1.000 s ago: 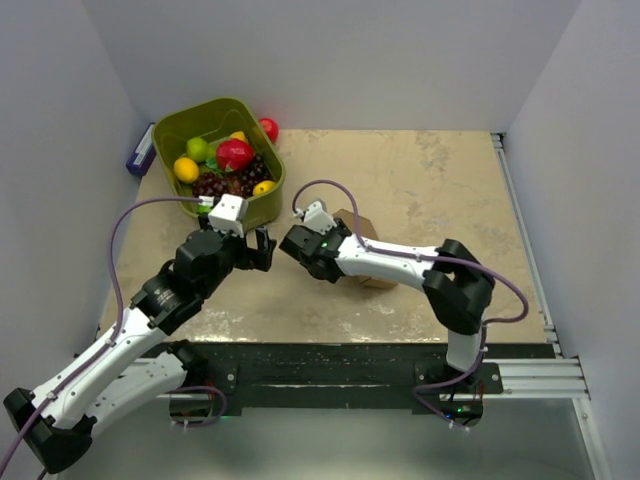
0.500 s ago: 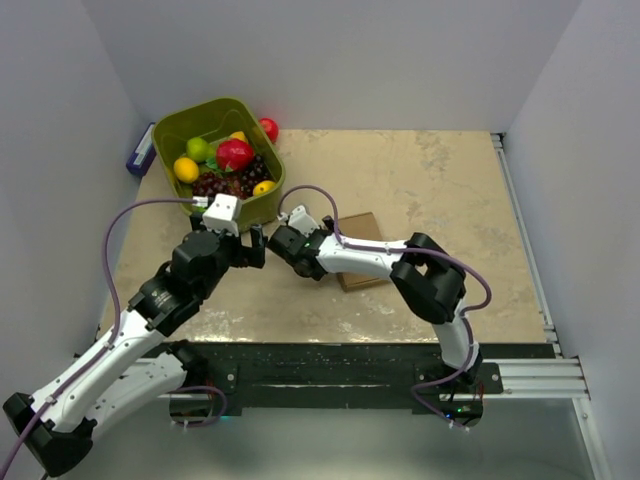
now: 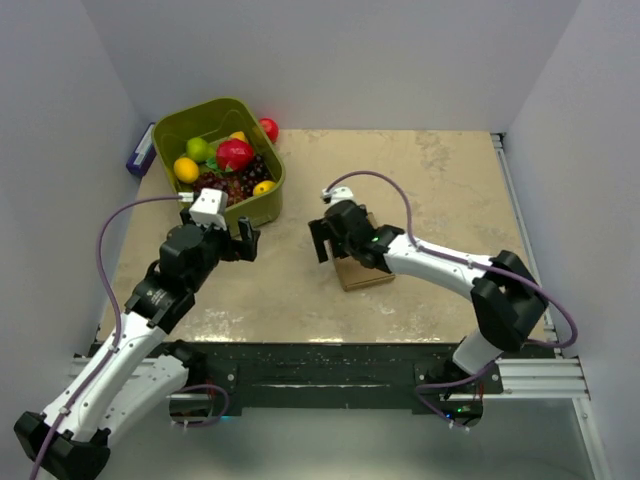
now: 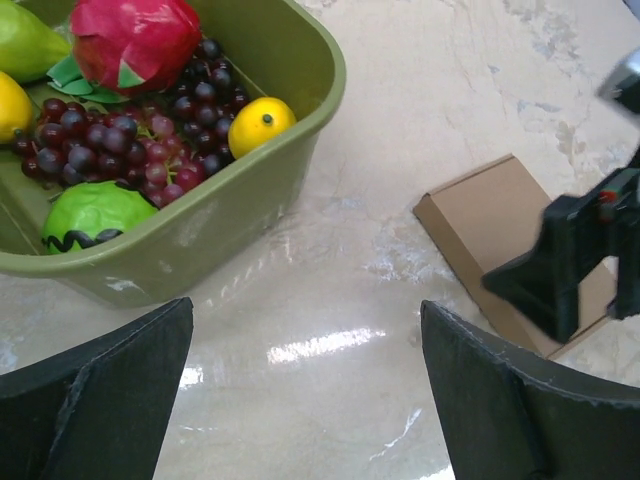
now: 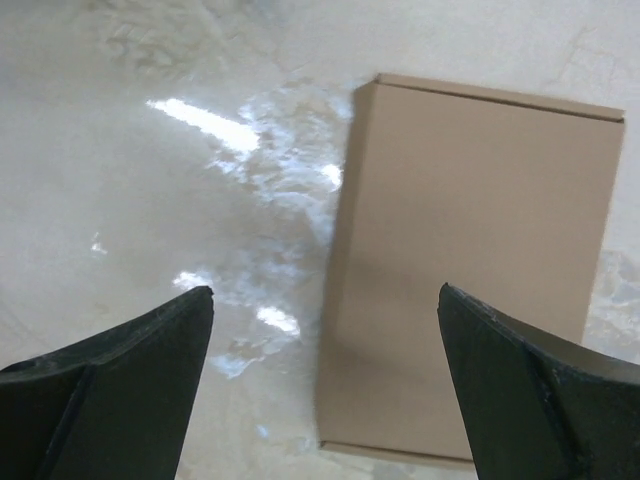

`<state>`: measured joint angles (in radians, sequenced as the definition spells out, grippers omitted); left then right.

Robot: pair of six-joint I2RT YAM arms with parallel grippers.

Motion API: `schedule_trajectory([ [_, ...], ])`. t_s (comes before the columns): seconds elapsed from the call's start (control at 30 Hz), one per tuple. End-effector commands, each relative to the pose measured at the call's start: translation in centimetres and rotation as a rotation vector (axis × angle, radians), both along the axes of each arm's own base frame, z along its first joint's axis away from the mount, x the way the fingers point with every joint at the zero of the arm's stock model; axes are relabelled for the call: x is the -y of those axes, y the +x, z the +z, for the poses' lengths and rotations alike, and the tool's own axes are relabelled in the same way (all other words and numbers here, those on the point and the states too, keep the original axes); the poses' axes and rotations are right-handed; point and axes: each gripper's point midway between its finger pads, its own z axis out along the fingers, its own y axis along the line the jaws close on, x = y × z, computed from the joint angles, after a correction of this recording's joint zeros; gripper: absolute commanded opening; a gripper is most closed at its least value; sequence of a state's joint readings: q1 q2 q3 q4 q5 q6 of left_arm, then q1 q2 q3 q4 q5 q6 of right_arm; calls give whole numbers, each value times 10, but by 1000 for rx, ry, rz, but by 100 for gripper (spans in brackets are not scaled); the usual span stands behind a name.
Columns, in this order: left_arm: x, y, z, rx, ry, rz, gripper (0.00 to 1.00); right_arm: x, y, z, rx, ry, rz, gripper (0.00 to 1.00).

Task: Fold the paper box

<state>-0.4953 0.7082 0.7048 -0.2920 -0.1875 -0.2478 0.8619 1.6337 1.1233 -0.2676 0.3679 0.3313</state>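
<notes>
The paper box (image 3: 364,270) is a flat brown cardboard pack lying closed on the beige table, right of centre. In the right wrist view the paper box (image 5: 470,270) lies just below and ahead of my right gripper (image 5: 325,290), which is open and holds nothing, hovering over the box's left edge. In the top view my right gripper (image 3: 323,243) hangs at the box's left side. My left gripper (image 3: 245,241) is open and holds nothing, a short way left of the box. In the left wrist view my left gripper (image 4: 305,305) stands over bare table, with the paper box (image 4: 480,215) at the right.
A green bin (image 3: 274,196) of toy fruit stands at the back left, close behind my left gripper; its rim (image 4: 330,80) fills the left wrist view's upper left. A red ball (image 3: 268,128) lies behind it, a purple item (image 3: 140,152) to its left. White walls enclose the table.
My right gripper has opened wide and turned in place at the box's left edge. The box now lies flat. My left arm has drawn back slightly leftward.
</notes>
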Motion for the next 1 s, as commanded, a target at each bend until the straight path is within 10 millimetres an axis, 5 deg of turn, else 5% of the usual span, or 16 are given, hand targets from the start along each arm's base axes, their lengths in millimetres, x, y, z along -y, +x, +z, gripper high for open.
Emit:
schedule_trajectory([
  [0.0, -3, 10, 12, 40, -71, -28, 100, 30, 19, 21, 4, 237, -8, 97],
  [0.07, -17, 17, 14, 57, -84, 12, 100, 64, 30, 45, 53, 315, -62, 97],
  [0.1, -16, 17, 12, 56, -97, -13, 100, 79, 26, 37, 43, 315, -81, 97],
  [0.13, -24, 20, 14, 66, -105, 5, 100, 104, 31, 60, 105, 354, -128, 98],
  [0.2, -20, 20, 17, 85, -126, -44, 100, 129, 24, 64, 124, 369, -164, 99],
  [0.23, -21, 21, 19, 95, -127, -47, 100, 151, 24, 82, 183, 386, -207, 99],
  [0.37, -21, 23, 27, 123, -129, -48, 100, 191, 10, 112, 300, 380, -293, 99],
  [0.6, -30, 28, 37, 130, -179, 30, 100, 203, -1, 144, 408, 381, -301, 99],
  [0.97, -29, 23, 40, 153, -180, 17, 100, 203, -1, 139, 399, 377, -306, 99],
])
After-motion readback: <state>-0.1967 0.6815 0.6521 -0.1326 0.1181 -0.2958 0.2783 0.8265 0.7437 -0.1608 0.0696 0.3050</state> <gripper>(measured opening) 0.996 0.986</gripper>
